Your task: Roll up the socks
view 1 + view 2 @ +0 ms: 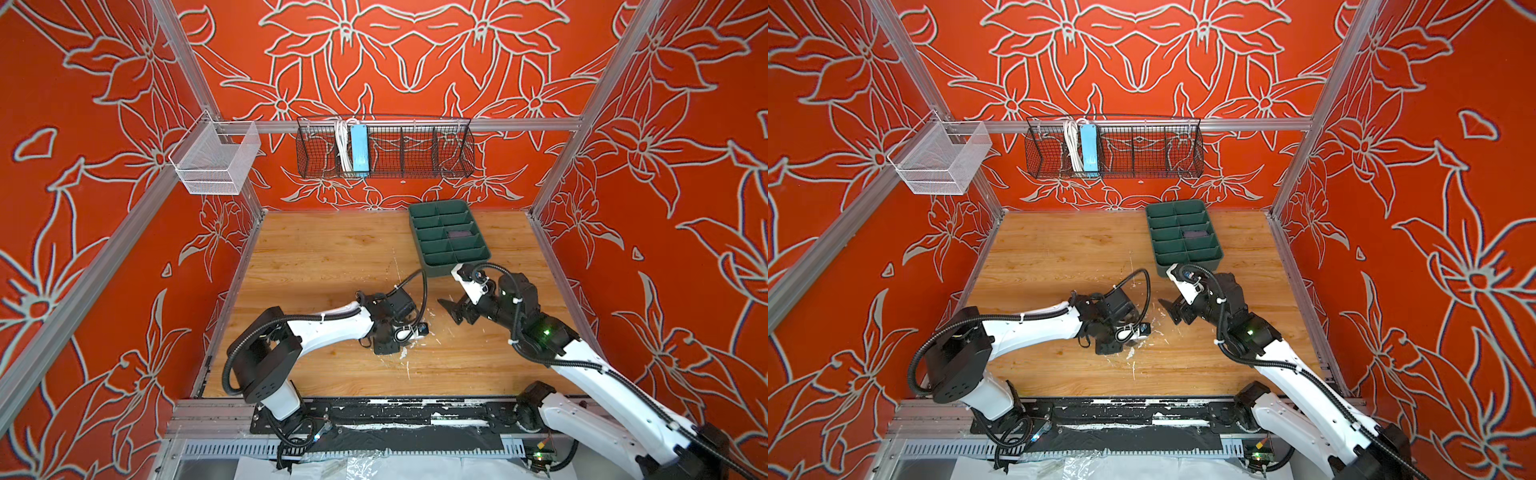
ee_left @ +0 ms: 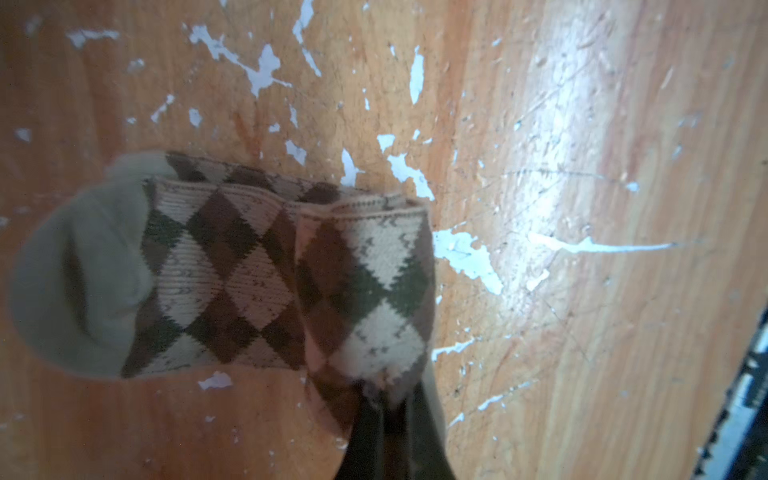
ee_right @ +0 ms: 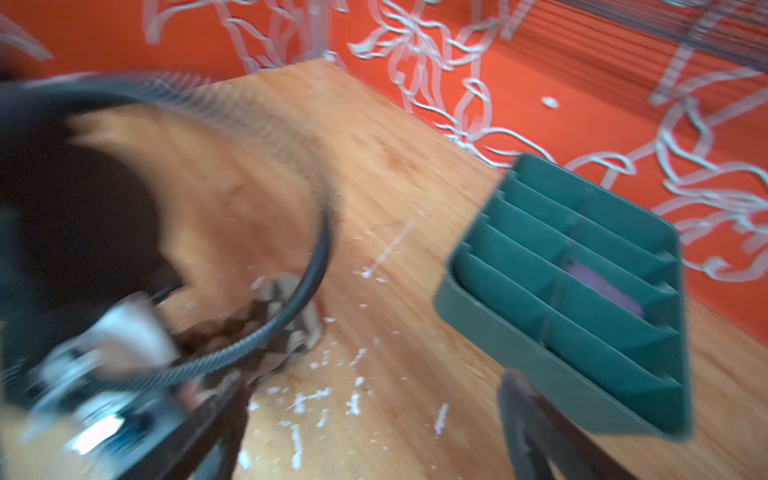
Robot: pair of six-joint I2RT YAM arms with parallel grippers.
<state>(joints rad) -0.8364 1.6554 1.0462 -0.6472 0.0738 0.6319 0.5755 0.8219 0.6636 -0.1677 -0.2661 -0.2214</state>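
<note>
Near the middle: left tool — jaws closed, pinching a bunch of fabric at one end of the argyle sock. The sock lies flat on the bench, about midway between the left and right edges and nearer the near edge than the far one. It is doubled over on itself: one patterned layer lies over a second, and a plain pale end sticks out on the side away from the tool. In both top views the left arm's wrist hides nearly all of it.

To its right: right tool — fingers spread wide, nothing between them. It hangs above the bench, apart from the left tool, just short of the near end of the green tray.

The green tray stands by the far edge, right of centre, divided into two columns of five compartments. The purple sock lies in the middle compartment of the column toward the right edge; too small and blurred to tell more.

White flecks pock the bench around the argyle sock. Right wrist view is smeared.
</note>
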